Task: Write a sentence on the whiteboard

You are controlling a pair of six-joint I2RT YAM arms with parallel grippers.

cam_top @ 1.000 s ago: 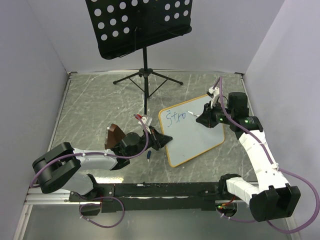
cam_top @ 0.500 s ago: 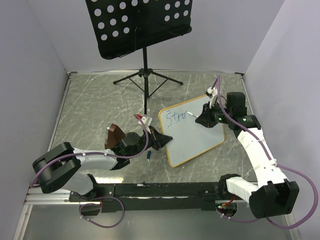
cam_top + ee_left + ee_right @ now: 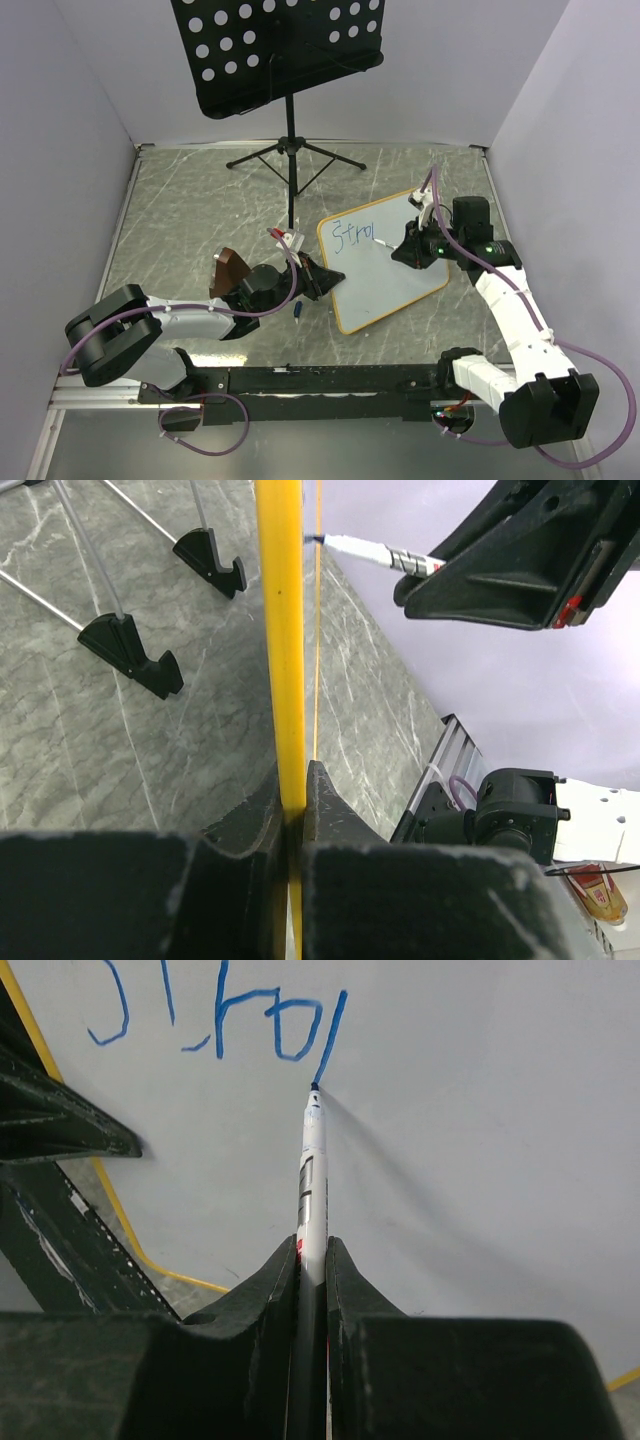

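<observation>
Four letters of the blue handwritten sentence (image 3: 355, 236), reading "Stro", sit along the upper left part of the small white rounded-corner whiteboard (image 3: 388, 272) with its thin tan-orange frame, and one slanted blue stroke stands just after the "o". In the right wrist view the same writing (image 3: 222, 1018) appears upright near the top of the white surface (image 3: 460, 1160), with the stroke's lower end meeting the tip of a slim white marker (image 3: 312, 1175). The whiteboard is right of centre on the grey marbled table (image 3: 180, 220), turned at an angle to the table's edges; how steeply it leans cannot be told. The right gripper (image 3: 405, 248) is over the board's upper middle, its jaws closed narrowly around the barrel of the marker (image 3: 385, 243), which points toward the writing. The left gripper (image 3: 325, 280) is at the board's left edge, and the left wrist view shows its jaws (image 3: 292, 790) pinched tight on the orange frame (image 3: 281, 630), with the marker (image 3: 375, 552) touching the board from the far side. Near the left arm lie a small brown block (image 3: 230, 268) and a little blue item (image 3: 300, 312). Behind the board stands a black perforated music stand (image 3: 275, 50) on tripod legs, well apart from both grippers.
</observation>
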